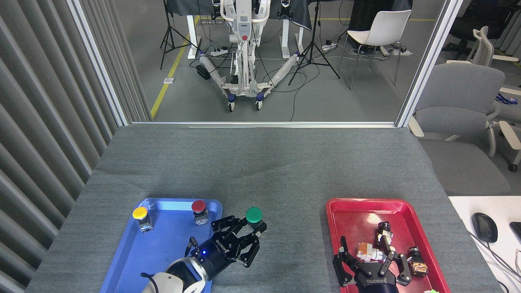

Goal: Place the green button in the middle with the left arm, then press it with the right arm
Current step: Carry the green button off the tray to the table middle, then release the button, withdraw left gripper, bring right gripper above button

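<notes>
Left gripper (pixel 248 228) is clamping the green button (pixel 254 214) between its fingertips; only the green cap is showing clearly, the base is mostly hidden behind the fingers, so I can't tell how the base is sitting or whether it is touching the grey cloth (pixel 260 162). Button and fingertips are sitting over the cloth just right of the blue tray (pixel 163 252), between it and the red tray (pixel 354 211). The left arm is running back down-left over the blue tray's right edge, with its blue light showing behind the fingers and its white collar cut off by the bottom frame edge. Up-left of this gripper, the red button (pixel 199 208) and yellow button (pixel 140 214) are standing at the far end of the blue tray, apart from each other. Right gripper (pixel 372 260) is hovering over the near part of the red tray with its fingers spread wide, gripping nothing; its wrist is cropped by the frame bottom. Small parts are lying in that tray just ahead and right of it, too small to identify; one is partly hidden behind a finger.
</notes>
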You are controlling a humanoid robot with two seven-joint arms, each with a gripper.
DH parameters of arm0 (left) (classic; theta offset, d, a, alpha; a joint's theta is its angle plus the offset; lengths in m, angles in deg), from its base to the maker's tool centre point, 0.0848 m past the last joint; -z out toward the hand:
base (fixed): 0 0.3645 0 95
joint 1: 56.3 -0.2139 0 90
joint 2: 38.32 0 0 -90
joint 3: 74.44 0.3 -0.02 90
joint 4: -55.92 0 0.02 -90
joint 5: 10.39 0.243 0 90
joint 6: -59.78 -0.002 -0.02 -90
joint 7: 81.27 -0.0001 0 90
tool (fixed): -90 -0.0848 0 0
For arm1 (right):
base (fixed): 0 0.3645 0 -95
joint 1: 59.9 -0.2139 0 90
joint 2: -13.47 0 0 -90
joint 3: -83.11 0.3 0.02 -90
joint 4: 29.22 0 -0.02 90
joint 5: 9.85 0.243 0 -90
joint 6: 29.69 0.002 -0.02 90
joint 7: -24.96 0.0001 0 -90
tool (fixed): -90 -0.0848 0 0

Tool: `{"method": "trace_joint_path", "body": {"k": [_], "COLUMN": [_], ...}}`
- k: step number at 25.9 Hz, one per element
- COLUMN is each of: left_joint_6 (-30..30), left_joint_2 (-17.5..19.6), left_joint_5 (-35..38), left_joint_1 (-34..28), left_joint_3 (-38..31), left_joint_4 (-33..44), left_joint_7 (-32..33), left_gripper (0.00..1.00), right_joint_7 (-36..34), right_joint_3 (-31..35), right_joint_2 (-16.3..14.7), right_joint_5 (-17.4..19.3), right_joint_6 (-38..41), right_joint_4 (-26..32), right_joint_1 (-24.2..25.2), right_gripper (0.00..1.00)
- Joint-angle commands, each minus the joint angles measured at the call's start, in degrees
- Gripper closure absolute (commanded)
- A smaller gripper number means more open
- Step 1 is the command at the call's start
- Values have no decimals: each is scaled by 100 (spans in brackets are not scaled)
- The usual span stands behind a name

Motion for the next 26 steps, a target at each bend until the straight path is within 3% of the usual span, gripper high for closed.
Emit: {"method": "trace_joint_path", "body": {"k": [1, 13, 22, 26], "left_joint_6": [5, -777, -1049, -1058], "left_joint_2": [-312, -927, -962, -953], "left_joint_5": [72, 80, 80, 72], "left_joint_1": [338, 461, 329, 303], "left_joint_3": [244, 657, 709, 727], "left_joint_4": [-706, -1199, -1550, -1638], "left_joint_7": [164, 129, -21, -117], "left_gripper": [100, 100, 98, 86], "right_joint_7": [2, 11, 11, 20], "right_joint_3": [16, 43, 43, 43], "right_joint_2": [1, 54, 63, 71], "right_joint_5": [4, -5, 4, -5], "right_joint_6": [108, 108, 126, 135], "right_joint_4": [-7, -33, -51, -121], "right_joint_1": [7, -2, -37, -72], "right_gripper": [1, 1, 1, 1]}}
